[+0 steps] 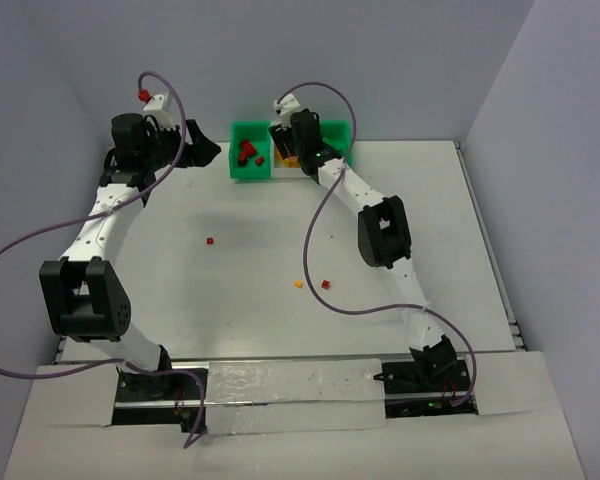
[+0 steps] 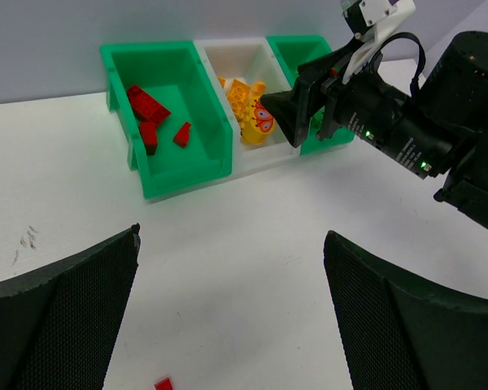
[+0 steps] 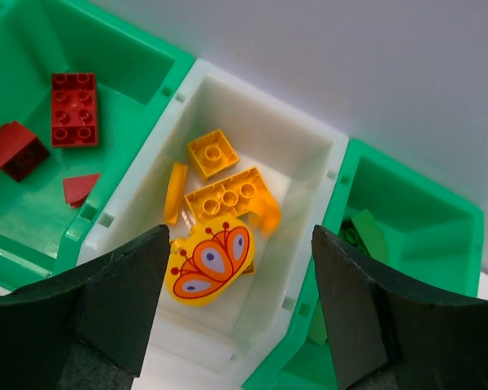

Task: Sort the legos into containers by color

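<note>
R gripper [image 3: 240,280] gapes wide, empty, above glossy white bin [image 3: 252,106] w/ studded orange bricks [image 3: 228,195]; left green bin [image 3: 146,57] holds red bricks [image 3: 73,110]. L gripper [image 2: 232,317] also wide, empty, mesh-textured pads [image 2: 73,317]. Few loose legos [image 1: 326,284] on matte table [image 1: 230,320].

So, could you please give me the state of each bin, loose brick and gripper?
left green bin: holds red legos.
white bin: holds orange and yellow legos.
right green bin: holds green legos.
far red lego: loose on table.
near red lego: loose on table.
orange lego: loose on table.
left gripper: open, empty.
right gripper: open, empty, above white bin.
</note>
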Robot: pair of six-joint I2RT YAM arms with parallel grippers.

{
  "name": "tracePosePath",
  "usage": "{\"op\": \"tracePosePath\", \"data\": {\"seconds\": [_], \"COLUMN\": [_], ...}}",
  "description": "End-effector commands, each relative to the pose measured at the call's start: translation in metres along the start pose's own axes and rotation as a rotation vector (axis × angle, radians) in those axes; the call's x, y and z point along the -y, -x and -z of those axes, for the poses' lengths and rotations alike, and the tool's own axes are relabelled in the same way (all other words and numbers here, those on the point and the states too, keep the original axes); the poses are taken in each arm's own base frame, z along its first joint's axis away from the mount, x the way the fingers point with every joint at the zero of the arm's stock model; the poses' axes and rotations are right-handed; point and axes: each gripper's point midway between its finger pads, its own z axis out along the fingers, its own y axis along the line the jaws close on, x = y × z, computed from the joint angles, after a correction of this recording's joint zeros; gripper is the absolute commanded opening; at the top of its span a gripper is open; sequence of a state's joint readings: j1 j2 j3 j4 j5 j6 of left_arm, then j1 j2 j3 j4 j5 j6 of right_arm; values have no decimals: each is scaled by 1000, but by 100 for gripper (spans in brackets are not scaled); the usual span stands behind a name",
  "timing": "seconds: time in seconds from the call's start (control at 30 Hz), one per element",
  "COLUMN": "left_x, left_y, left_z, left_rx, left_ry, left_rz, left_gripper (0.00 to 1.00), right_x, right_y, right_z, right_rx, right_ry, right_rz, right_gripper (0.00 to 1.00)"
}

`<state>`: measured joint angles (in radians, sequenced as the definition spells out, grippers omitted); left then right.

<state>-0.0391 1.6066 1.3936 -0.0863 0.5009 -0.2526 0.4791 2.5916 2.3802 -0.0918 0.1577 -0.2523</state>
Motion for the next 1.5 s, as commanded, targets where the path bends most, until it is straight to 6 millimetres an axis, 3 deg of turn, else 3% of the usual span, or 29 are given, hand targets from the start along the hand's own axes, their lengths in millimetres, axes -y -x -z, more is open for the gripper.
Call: {"op": "tracePosePath", "data": {"seconds": [0.0, 0.13, 0.17, 0.27, 0.33, 0.37, 0.43, 0.47, 0.57, 0.7, 0.77, 0.8, 0.87, 0.93, 1.17, 1.47], "left_x": [8, 21, 23, 28, 28, 28, 27, 24, 10, -7, -6, -4, 0, 9, 14, 15], "left_y": [1, -10, -18, -31, -40, -45, -48, -52, -66, -95, -108, -112, -120, -128, -129, -131], "left_z": [7, 18, 21, 26, 30, 32, 35, 37, 37, 36, 36, 37, 39, 38, 29, 29], "left_rx": [-5, -27, -34, -52, -67, -72, -72, -77, -130, -248, -295, -304, -315, -329, -339, -340], "left_ry": [-39, -112, -124, -150, -150, -146, -137, -117, -63, -30, -60, -76, -111, -155, -168, -168], "left_rz": [-49, -107, -108, -110, -105, -106, -116, -126, -152, -224, -239, -246, -259, -277, -274, -276], "left_gripper": [99, 99, 99, 99, 99, 99, 99, 99, 99, 98, 97, 96, 95, 95, 94, 94], "right_x": [18, 25, 29, 34, 40, 37, 42, 33, 23, 2, -12, -12, -21, -34, -77, -95], "right_y": [66, 88, 104, 107, 114, 102, 104, 74, 43, -13, -43, -43, -64, -95, -161, -185], "right_z": [15, 38, 54, 79, 109, 117, 139, 151, 179, 231, 252, 259, 282, 306, 361, 361], "right_rx": [164, 170, 187, 164, 138, 89, 68, -14, -120, -297, -375, -374, -423, -491, -634, -702], "right_ry": [-12, 9, 19, 53, 82, 102, 109, 152, 209, 329, 394, 402, 447, 503, 658, 697], "right_rz": [-36, -70, -76, -90, -95, -88, -82, -71, -61, -73, -74, -75, -67, -47, 75, 119], "right_gripper": [79, 83, 85, 88, 90, 90, 91, 91, 92, 92, 91, 91, 90, 89, 86, 84]}}
